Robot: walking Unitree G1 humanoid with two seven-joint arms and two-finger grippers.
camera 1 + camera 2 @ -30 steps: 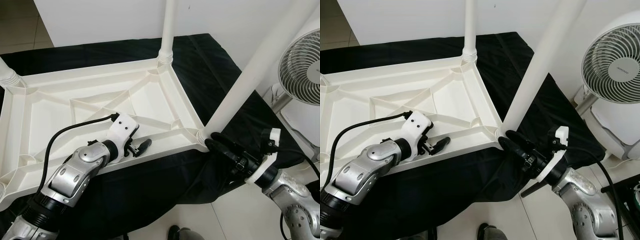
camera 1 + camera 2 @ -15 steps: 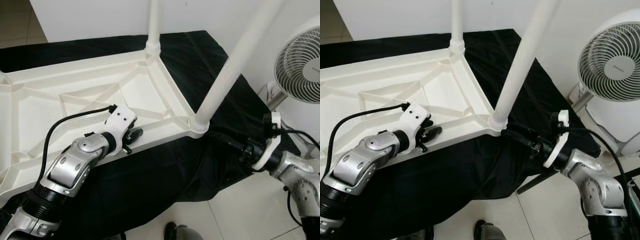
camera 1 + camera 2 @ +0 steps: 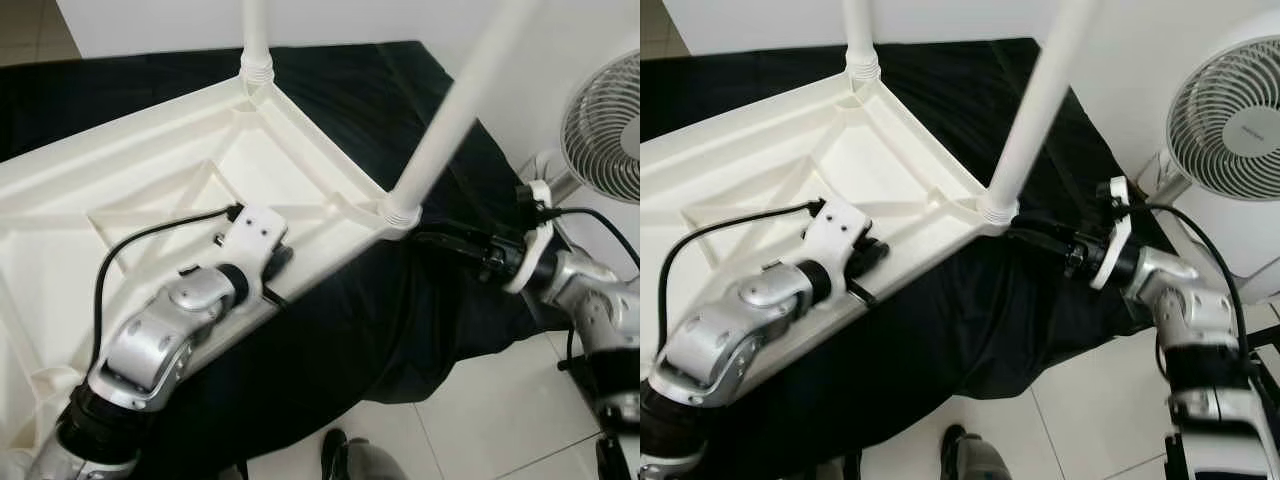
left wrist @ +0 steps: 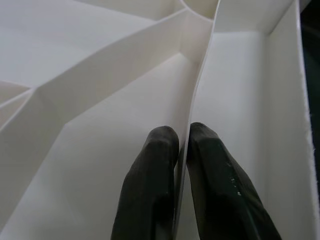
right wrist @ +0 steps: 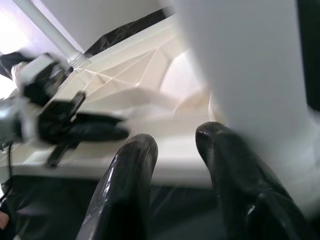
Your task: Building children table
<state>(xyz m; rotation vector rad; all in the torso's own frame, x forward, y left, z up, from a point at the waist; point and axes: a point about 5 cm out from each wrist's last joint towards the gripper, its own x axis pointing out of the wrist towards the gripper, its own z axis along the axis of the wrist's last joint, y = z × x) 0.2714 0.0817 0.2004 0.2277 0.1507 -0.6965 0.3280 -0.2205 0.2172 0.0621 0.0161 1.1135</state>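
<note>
White table top [image 3: 150, 160] lies upside down on a black cloth [image 3: 400, 330], two legs sticking up; compared with a second ago its near edge now runs diagonally and the near corner sits higher and further left in the head views, though the camera shifted too, so part of that is view motion. My read: the table is being turned or repositioned with legs already in, late in the build. Left gripper [image 4: 182, 145] is pinched narrow on a thin rib [image 4: 200, 90] of the table underside, near the near edge, already closed a second ago. Right gripper [image 5: 175, 145] sits at the corner where the near leg [image 3: 450, 110] meets the table; it has moved from below the corner to just beside it. Right wrist view shows its fingers [image 5: 125, 175] apart with the table edge between them, leg blurred close by; contact unclear, cannot tell if it grips. Left wrist view shows the pinch on the rib, which the head views hide behind the wrist. Fan [image 3: 1230, 120] stands beyond the corner
</note>
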